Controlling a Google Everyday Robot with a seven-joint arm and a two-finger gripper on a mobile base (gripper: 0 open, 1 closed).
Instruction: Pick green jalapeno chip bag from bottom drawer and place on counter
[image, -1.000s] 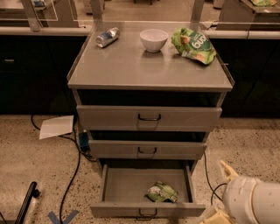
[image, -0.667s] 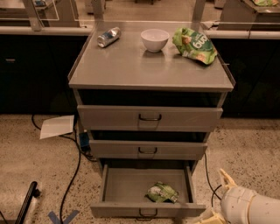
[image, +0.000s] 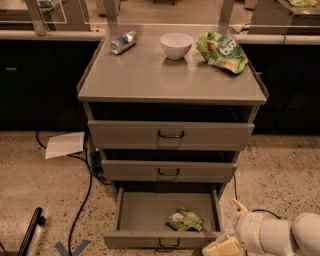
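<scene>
The green jalapeno chip bag (image: 185, 220) lies crumpled inside the bottom drawer (image: 162, 240), near its front and a little right of centre. The drawer is pulled out. The counter (image: 170, 75) is the grey metal top of the cabinet. My gripper (image: 229, 226) is at the bottom right, on a white arm, just right of the drawer's front corner and apart from the bag. It is open and empty, with cream fingertips (image: 238, 206) spread apart.
On the counter stand a white bowl (image: 176, 45), a lying metal can (image: 123, 42) and a large bright green bag (image: 222, 51). The two upper drawers are shut. A sheet of paper (image: 65, 145), cables (image: 82, 195) and a black rod (image: 30, 232) lie on the floor at left.
My arm has dropped a little lower and to the left in the view. The bag and the drawer have not moved.
</scene>
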